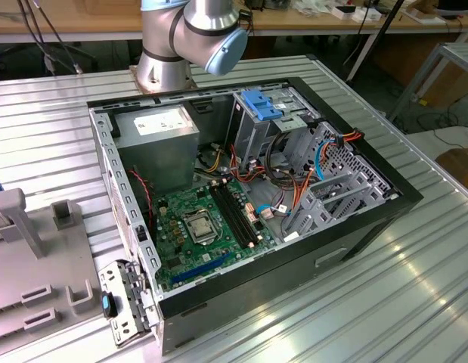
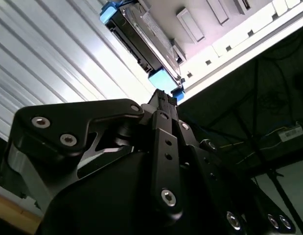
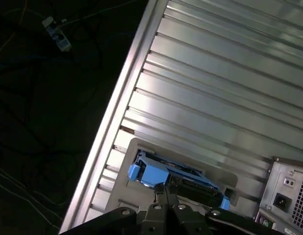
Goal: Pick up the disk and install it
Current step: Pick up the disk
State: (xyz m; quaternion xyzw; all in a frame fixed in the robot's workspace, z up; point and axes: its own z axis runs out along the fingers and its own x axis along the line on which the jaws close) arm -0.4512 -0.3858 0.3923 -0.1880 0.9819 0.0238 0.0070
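The disk (image 3: pixel 183 177) is a dark drive in a bright blue carrier, and it rests in a pale grey holder (image 3: pixel 141 147) on the ribbed metal table. In the second wrist view the disk (image 2: pixel 136 36) shows edge-on with blue corners at both ends. My gripper (image 3: pixel 165 188) hangs over the disk, its black fingers drawn together with nothing between them. In the second wrist view the gripper (image 2: pixel 162 95) appears right beside a blue carrier corner. Whether the tips touch the carrier I cannot tell.
In the exterior view an open computer case (image 1: pixel 370 219) lies on the ribbed table (image 1: pixel 415 302), with a drive cage and its light-blue latch plate (image 1: pixel 262 103) at the back. The arm's base (image 1: pixel 162 64) stands behind the case. Grey fixtures (image 1: pixel 22 227) stand at the exterior view's left. The case's rear panel with a power socket (image 3: pixel 279 199) is close to the holder.
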